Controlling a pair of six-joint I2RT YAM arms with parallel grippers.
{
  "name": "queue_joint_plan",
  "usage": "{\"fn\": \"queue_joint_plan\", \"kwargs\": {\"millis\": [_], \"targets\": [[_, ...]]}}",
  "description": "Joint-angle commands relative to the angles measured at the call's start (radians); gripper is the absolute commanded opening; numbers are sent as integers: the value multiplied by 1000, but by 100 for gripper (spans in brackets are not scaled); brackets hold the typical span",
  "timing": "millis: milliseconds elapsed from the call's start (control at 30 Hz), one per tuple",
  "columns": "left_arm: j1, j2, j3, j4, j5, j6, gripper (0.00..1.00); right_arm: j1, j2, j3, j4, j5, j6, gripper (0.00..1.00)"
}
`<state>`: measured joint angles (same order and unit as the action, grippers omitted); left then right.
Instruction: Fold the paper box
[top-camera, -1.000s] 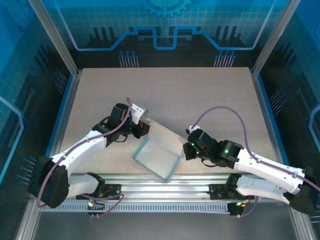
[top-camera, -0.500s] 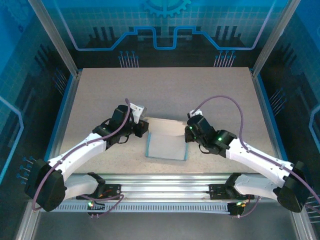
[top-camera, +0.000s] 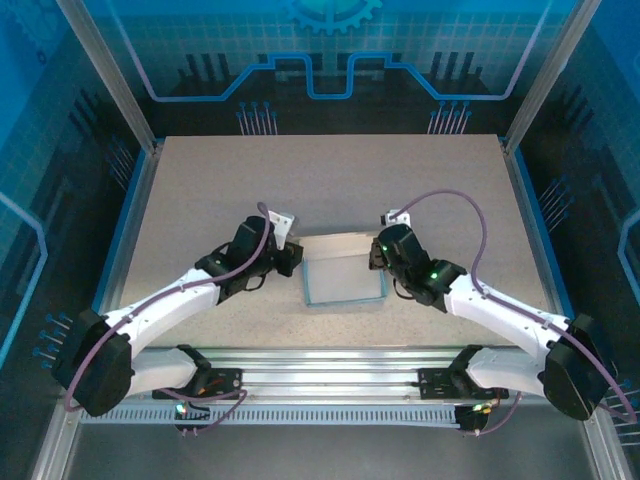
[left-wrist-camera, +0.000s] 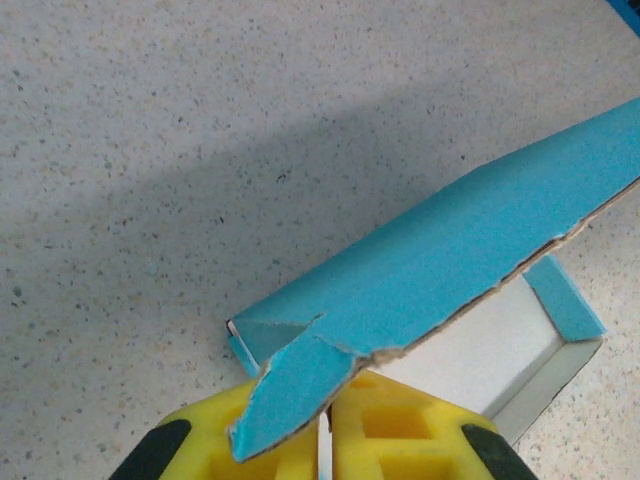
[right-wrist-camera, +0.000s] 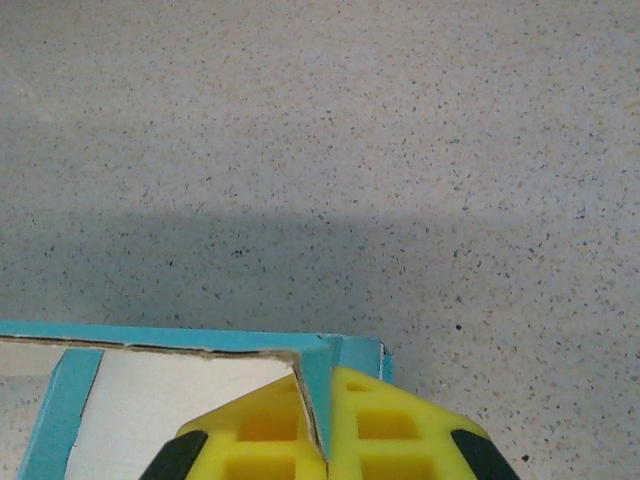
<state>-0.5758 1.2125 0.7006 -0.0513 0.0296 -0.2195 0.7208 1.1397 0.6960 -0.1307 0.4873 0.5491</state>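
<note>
1. Location: the paper box (top-camera: 345, 282) sits on the bench (top-camera: 330, 180) near the middle of the near edge. Its white-grey inside faces up and its low blue walls are raised.
2. Left gripper (top-camera: 290, 258): the yellow pads are pressed together on a blue flap at the box's far left corner. The left wrist view shows that flap's edge as ragged.
3. Right gripper (top-camera: 378, 255): the pads are clamped on the thin wall at the far right corner, with the cardboard edge running between them.
4. Step in hand, as judged: the tray is formed and both far corners are pinned. The long far panel stands along the far side, not yet closed over the tray.
5. Next move, as judged: bring the far panel toward the near edge, over the tray. Both arms should travel together so the thin card does not twist or tear further.
</note>
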Motion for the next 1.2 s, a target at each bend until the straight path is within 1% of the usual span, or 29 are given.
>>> {"fn": "queue_joint_plan", "kwargs": {"millis": [0, 200, 400, 600, 833, 1000, 1167], "targets": [[-26, -38, -33, 83, 30, -15, 11, 14, -65, -61, 116, -57, 28, 2], [-70, -104, -96, 81, -5, -13, 12, 24, -169, -181, 142, -69, 56, 4], [-108, -180, -169, 74, -37, -43, 12, 63, -253, -263, 141, -52, 108, 5], [-144, -204, -218, 76, -62, -70, 12, 115, -270, -294, 125, -22, 154, 5], [-187, -196, -226, 67, -107, -69, 12, 145, -272, -317, 89, -7, 199, 7], [-203, -180, -237, 51, -162, -41, 12, 146, -300, -332, 65, -47, 191, 10], [-208, -176, -257, 85, -153, -64, 12, 146, -310, -341, 37, -87, 192, 11]]}}
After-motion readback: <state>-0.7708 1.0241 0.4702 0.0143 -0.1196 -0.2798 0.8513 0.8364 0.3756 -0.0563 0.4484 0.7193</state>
